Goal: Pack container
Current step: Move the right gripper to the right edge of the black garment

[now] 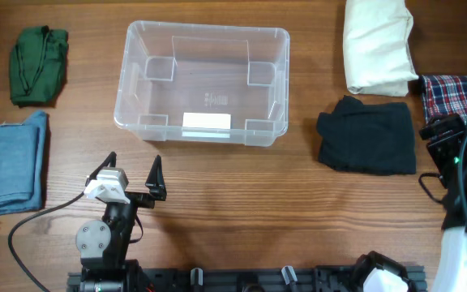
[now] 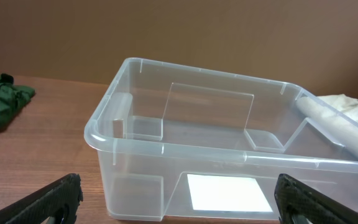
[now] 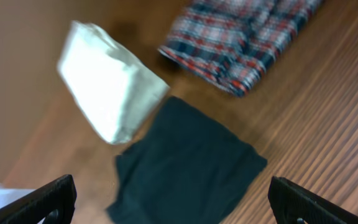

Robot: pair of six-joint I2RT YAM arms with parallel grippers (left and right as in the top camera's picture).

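Observation:
The clear container (image 1: 128, 77) stands empty at the table's far middle, a white label (image 1: 207, 122) on its base. My left gripper (image 1: 132, 174) is open just in front of its near wall, nothing between the fingers. In the left wrist view the container (image 2: 166, 148) fills the space ahead of the open left gripper (image 2: 178, 191). My right gripper (image 1: 433, 134) hovers open at the right edge, beside a folded black cloth (image 1: 367, 134). The right wrist view has that black cloth (image 3: 185, 162) below the open right gripper (image 3: 171, 190).
Folded clothes lie around the container: green cloth (image 1: 39, 65) and blue denim (image 1: 6, 162) at left, a cream cloth (image 1: 377, 45) and plaid cloth (image 1: 459, 96) at right. The cream cloth (image 3: 110, 87) and plaid cloth (image 3: 241, 37) also show in the right wrist view.

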